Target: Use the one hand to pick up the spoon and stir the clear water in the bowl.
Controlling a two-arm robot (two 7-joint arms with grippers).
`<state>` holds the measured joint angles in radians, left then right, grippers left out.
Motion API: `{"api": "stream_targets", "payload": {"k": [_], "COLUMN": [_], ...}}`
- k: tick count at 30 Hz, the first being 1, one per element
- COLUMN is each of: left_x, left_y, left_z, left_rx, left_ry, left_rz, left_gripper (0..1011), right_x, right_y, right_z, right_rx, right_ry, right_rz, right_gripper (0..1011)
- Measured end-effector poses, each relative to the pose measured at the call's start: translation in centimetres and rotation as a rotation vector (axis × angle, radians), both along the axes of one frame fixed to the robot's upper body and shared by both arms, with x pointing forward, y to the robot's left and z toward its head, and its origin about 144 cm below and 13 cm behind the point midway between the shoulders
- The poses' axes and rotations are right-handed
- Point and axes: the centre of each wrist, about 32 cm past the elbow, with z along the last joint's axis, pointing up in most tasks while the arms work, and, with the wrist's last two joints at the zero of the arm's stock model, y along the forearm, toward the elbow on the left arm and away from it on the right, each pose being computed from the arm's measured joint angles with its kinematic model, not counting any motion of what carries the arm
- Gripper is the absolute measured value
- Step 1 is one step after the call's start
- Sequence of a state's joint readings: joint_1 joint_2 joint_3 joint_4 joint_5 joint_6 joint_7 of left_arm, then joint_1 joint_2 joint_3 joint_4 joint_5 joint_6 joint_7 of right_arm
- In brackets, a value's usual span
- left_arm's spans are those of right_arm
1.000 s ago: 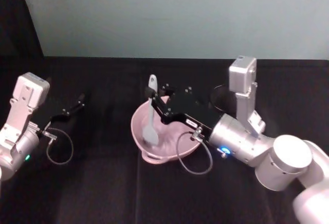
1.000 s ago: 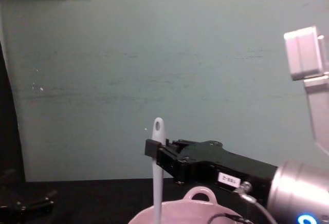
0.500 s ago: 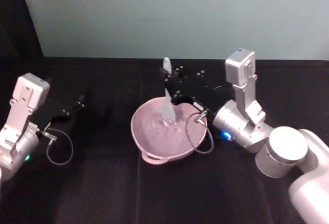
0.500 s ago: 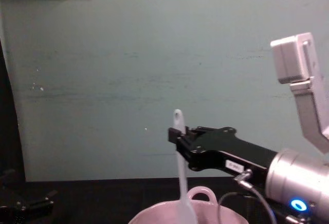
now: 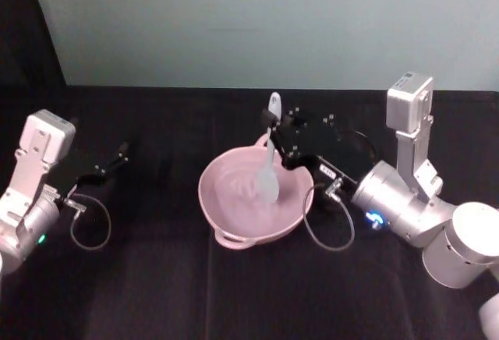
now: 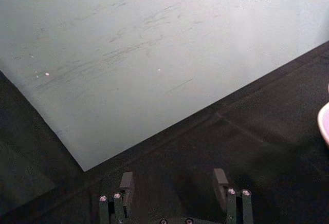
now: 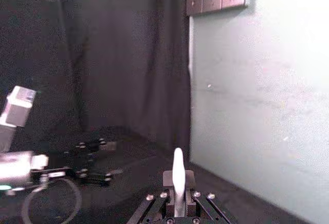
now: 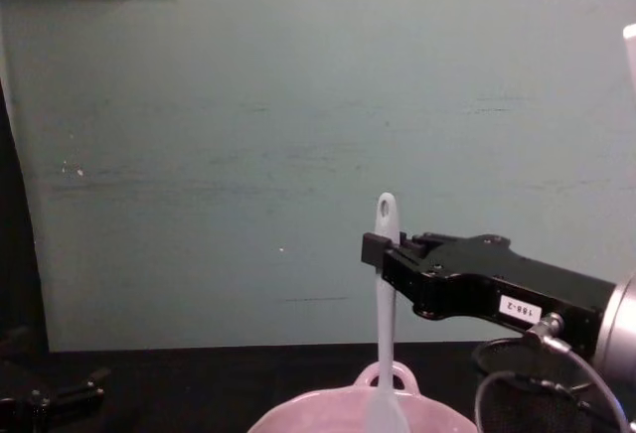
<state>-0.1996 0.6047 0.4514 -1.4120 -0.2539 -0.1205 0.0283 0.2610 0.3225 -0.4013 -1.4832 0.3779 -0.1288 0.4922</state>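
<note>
You have the spoon (image 5: 269, 164) in hand: the right end effector (image 5: 274, 131) is clamped on its upper handle, just below the hole at the tip. The handle stands near upright and the pale scoop end hangs down inside the pink bowl (image 5: 207, 196), toward its far right side.

Treat the spoon as a light, stiff piece of plastic. It looks smooth enough to swivel between flat jaws if the water (image 5: 242, 192) drags on it. A hold this high gives you reach but little leverage, so slow, gentle circles should suit it. The bowl looks light too and sits loose on the black worktop (image 5: 156, 278), so a knock against its wall could shove it. Whether the scoop is actually under the surface I cannot say for sure, as the water hardly shows against the pink.

The right arm reaches in from the right, wrist low and roughly level, its fingers pointing toward the robot's left above the bowl's far rim. The left end effector (image 5: 109, 164) is parked well off to the left above the worktop, fingers apart and holding nothing.
</note>
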Motion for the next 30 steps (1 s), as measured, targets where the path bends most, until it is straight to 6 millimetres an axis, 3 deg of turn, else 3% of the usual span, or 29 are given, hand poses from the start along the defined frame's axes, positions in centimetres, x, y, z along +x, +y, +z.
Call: {"api": "stream_targets", "payload": {"k": [16,20,30], "left_x": [0.0,0.0,0.0], "left_y": [0.0,0.0,0.0], "left_z": [0.0,0.0,0.0], "left_rx": [0.000,0.000,0.000], "left_ry": [0.000,0.000,0.000], "left_rz": [0.000,0.000,0.000], "left_gripper": [1011,1011,1011], "right_x": [-0.5,-0.4,0.1], "right_y": [0.0,-0.5,-3.5], "right_z": [0.8,1.7,6.2], "right_rx": [0.098,0.120,0.281], "right_ry": [0.125,0.154,0.227], "right_rz": [0.046,0.036,0.004], "right_gripper": [114,114,114]}}
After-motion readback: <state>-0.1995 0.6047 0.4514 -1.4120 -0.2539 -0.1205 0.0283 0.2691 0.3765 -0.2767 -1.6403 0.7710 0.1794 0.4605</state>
